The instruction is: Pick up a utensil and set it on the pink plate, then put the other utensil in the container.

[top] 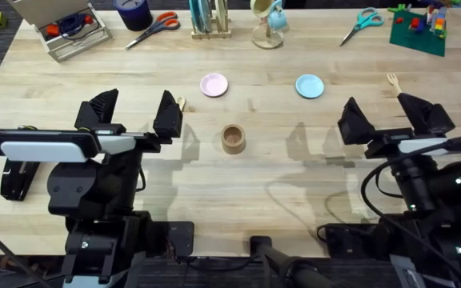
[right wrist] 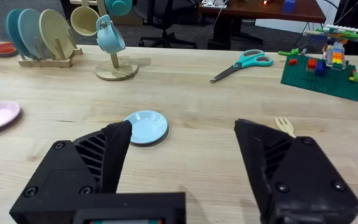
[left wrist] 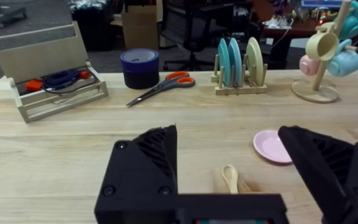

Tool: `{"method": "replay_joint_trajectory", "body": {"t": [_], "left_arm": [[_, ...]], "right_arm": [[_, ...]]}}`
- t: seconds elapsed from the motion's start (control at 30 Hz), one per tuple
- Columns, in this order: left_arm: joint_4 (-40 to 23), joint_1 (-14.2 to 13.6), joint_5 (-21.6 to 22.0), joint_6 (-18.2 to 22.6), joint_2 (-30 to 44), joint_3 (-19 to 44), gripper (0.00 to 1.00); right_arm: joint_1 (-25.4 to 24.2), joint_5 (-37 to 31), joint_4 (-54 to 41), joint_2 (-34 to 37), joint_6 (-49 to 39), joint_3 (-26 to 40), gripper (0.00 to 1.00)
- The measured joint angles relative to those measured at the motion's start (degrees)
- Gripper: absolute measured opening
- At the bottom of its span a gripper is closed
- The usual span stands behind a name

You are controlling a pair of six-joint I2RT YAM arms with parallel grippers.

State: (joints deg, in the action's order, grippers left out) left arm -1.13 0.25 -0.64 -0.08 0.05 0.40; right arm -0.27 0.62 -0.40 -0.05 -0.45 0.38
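The wooden spoon [left wrist: 230, 177] lies on the table just ahead of my left gripper [left wrist: 229, 143], between its open fingers; from overhead only its tip [top: 181, 102] shows beside the gripper [top: 134, 112]. The pink plate [top: 214, 85] [left wrist: 271, 146] sits just beyond and to the right of the spoon. The tan cup container [top: 233, 138] stands mid-table between the arms. The wooden fork [top: 393, 79] [right wrist: 284, 126] lies just beyond my right gripper [top: 388, 118] [right wrist: 183, 134], off its right finger. That gripper is open and empty too.
A light blue plate [top: 310, 86] [right wrist: 145, 126] lies right of the pink one. Along the far edge stand a wooden tray box [top: 64, 28], a dark blue tub [top: 133, 12], orange scissors [top: 154, 30], a plate rack [top: 210, 18], a mug tree [top: 269, 20], teal scissors [top: 361, 24] and a green brick board [top: 418, 28].
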Motion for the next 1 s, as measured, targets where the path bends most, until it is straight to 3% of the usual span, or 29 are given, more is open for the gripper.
{"method": "replay_joint_trajectory", "body": {"t": [0.77,0.87,1.0], "left_arm": [[2.40,0.00,0.01,0.08,0.00,0.08,0.993],[-0.31,0.00,-0.34,0.07,0.00,1.24,0.993],[-9.51,0.00,-1.12,0.09,0.00,8.11,0.993]], "right_arm": [[0.00,0.00,-0.08,0.00,-0.52,0.10,0.995],[0.00,0.02,-1.61,0.00,-0.81,1.06,0.995],[0.00,0.02,-5.69,0.06,-0.85,5.49,0.993]]}}
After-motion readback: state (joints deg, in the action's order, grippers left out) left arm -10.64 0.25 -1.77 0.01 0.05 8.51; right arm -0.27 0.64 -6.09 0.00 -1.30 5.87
